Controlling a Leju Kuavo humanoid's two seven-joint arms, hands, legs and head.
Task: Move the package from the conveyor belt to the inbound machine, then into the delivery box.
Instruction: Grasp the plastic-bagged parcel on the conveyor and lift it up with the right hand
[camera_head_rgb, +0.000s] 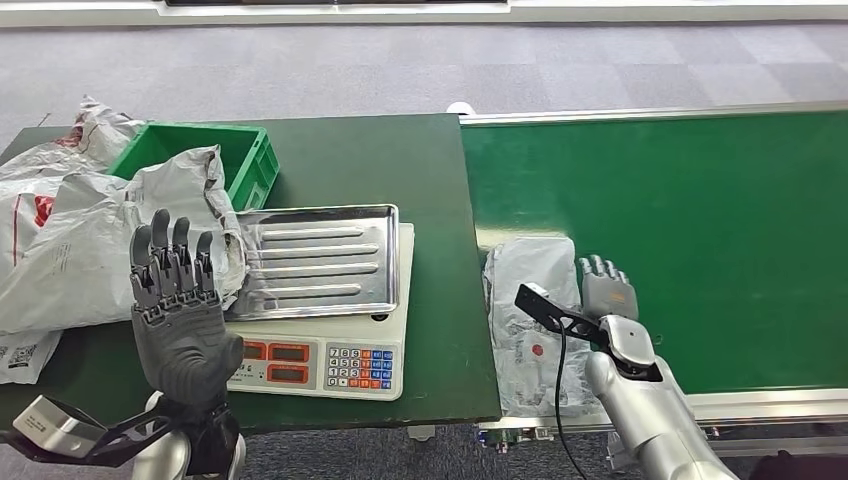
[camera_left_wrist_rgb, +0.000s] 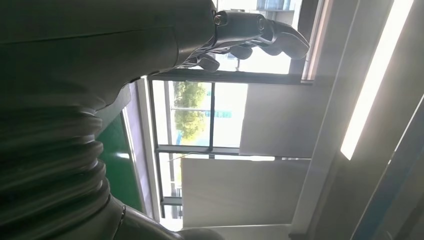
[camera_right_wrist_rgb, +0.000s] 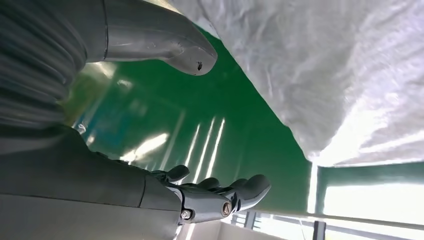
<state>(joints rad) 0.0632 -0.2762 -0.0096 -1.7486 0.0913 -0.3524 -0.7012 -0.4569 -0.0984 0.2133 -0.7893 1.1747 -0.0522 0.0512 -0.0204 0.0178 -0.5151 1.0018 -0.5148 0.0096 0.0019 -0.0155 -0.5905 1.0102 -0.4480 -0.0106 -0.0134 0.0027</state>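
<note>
- Left hand (camera_head_rgb: 178, 320), dark grey and jointed, stands upright at the lower left of the head view, fingers straight and apart, grasping nothing; its palm faces the head camera over the near edge of the dark green table (camera_head_rgb: 440, 250).
- Right hand (camera_head_rgb: 606, 290), on a smooth silver forearm at lower right, hovers flat with fingers spread and released just beside the right edge of the package (camera_head_rgb: 528, 320); in the right wrist view the thumb (camera_right_wrist_rgb: 170, 47) and fingers (camera_right_wrist_rgb: 240, 192) stand apart with glossy green belt between them.
- Package: a crinkled grey plastic mailer, roughly rectangular, lying flat at the near left corner of the conveyor belt (camera_head_rgb: 720, 230), close to the belt's near metal rail and to the table's edge.
- Scale (camera_head_rgb: 325, 365), white with a keypad and three red displays, sits at the table's near edge, topped by a ribbed, shiny steel tray (camera_head_rgb: 320, 262).
- Crumpled grey mailers (camera_head_rgb: 90, 240) heap at the left, one draped over the rim of the green plastic crate (camera_head_rgb: 250, 165) behind the tray.
- Belt surface to the right and beyond the package is flat, glossy green; grey carpet (camera_head_rgb: 400, 70) lies past the far edges.
</note>
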